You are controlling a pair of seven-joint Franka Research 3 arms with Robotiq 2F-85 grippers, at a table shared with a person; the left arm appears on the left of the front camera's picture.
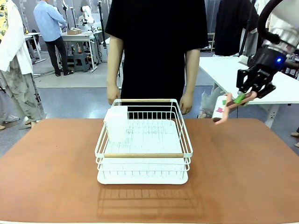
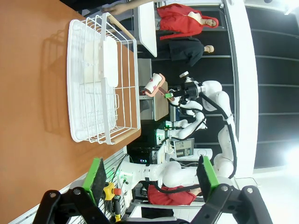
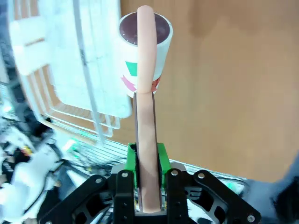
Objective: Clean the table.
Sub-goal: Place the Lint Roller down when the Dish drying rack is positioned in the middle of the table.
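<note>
- R gripper point(image 1: 239, 98) up in the air at approx 3 o'clock of the white wire rack point(image 1: 144, 142), off the table's far-right edge; green pads pressed tight on a pink handle point(image 3: 145, 154).
- Handle carries a lint roller point(image 1: 219, 108): white roll w/ red + green print, hanging toward 8 o'clock from the gripper, clear of the tabletop.
- L gripper point(image 2: 149, 175) low in the left wrist view, fingers spread wide, nothing betw. them.
- Table point(image 1: 243, 172): terracotta top; rack sits mid-table, toward the far edge.
- Rack holds a translucent white container point(image 1: 116, 122) in its far-left corner, approx 10 o'clock inside the basket.
- Person point(image 1: 156, 46) in black tee stands at 12 o'clock behind the rack, hands near its far rim.
</note>
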